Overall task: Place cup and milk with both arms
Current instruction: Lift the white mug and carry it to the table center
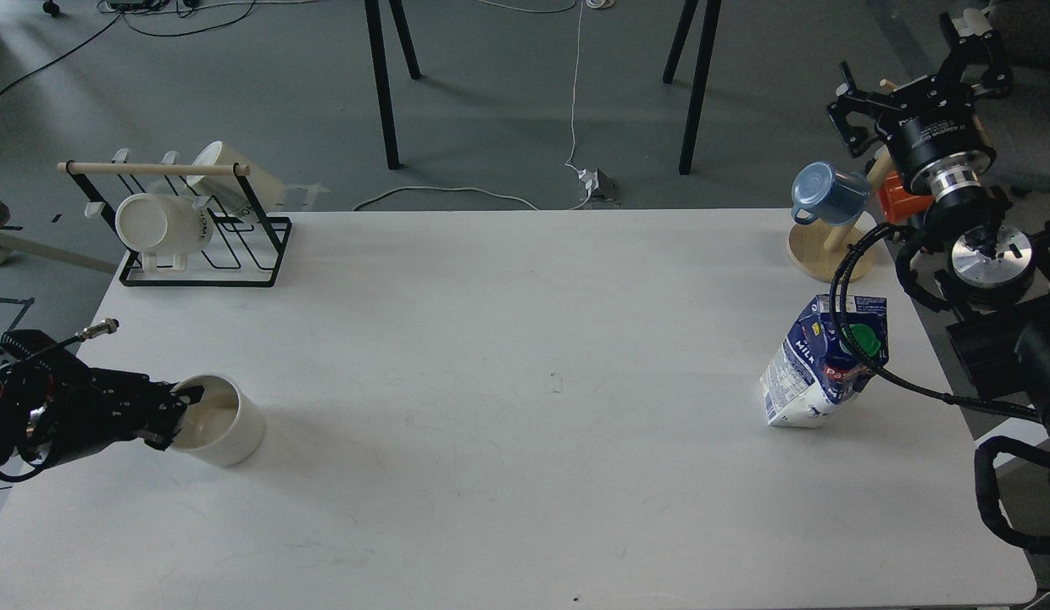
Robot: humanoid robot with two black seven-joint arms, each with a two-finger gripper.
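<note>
Left gripper (179, 413) on the cup's rim, milk sitting off to the right

The white cup (219, 421) stands upright near the table's (508, 474) left edge, fingers clamped over its near wall. The milk carton (817, 364) stands upright near the right edge. The right gripper (914, 93) is up past the table's far right corner, fingers spread, holding nothing.

The left gripper (175, 415) is held low and slanted downward, its fingers hard to separate. The right gripper (914, 76) is raised, its jaws spread.

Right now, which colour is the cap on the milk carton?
Green. The cap sits on the blue-and-white milk carton, shown in the head view.
</note>
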